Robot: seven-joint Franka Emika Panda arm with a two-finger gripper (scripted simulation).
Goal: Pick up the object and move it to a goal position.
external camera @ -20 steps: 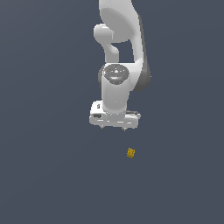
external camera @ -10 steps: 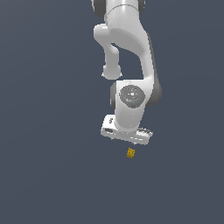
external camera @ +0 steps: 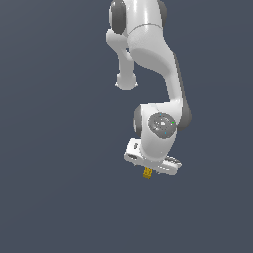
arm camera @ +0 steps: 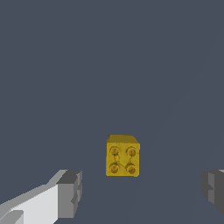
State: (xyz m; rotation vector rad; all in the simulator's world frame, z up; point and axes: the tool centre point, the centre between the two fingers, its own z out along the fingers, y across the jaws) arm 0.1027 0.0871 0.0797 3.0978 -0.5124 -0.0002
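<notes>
Simulated scene, flat featureless slate-grey void

The block (arm camera: 122, 155) is yellow-gold, its near face marked with four round, darker orange-brown studs set two by two; its upper face is a plainer, slightly duller yellow. The gripper (arm camera: 142, 192) is white, with grey fingertips (arm camera: 70, 194). The arm (external camera: 153, 74) is glossy white with dark grey patches at its joints and a grey disc on the wrist. The ground (external camera: 49, 197) is a flat, even slate blue-grey.
</notes>
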